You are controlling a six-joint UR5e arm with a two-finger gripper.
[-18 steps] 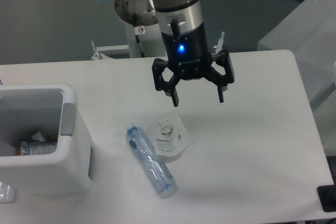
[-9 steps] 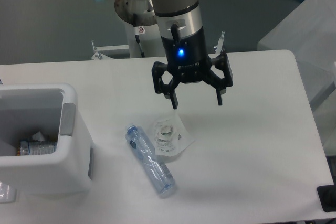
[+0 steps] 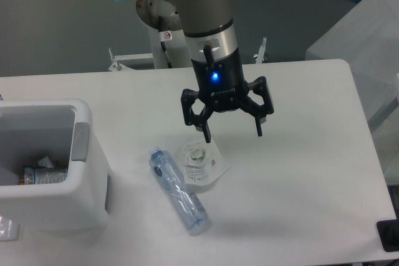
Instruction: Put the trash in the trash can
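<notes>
Trash can (image 3: 53,216) sat at the table's (image 3: 299,172) left edge, toward the front, with items inside, too small to identify. Bottle (image 3: 177,190) lay on the table right of the can, running diagonally toward the front edge. Wrapper (image 3: 201,162) lay just right of the bottle's upper end, touching or overlapping it. Gripper (image 3: 233,133) hung above the table, behind and right of the wrapper, jaws spread.

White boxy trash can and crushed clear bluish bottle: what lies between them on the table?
Only bare white tabletop separates trash can and bottle.
</notes>
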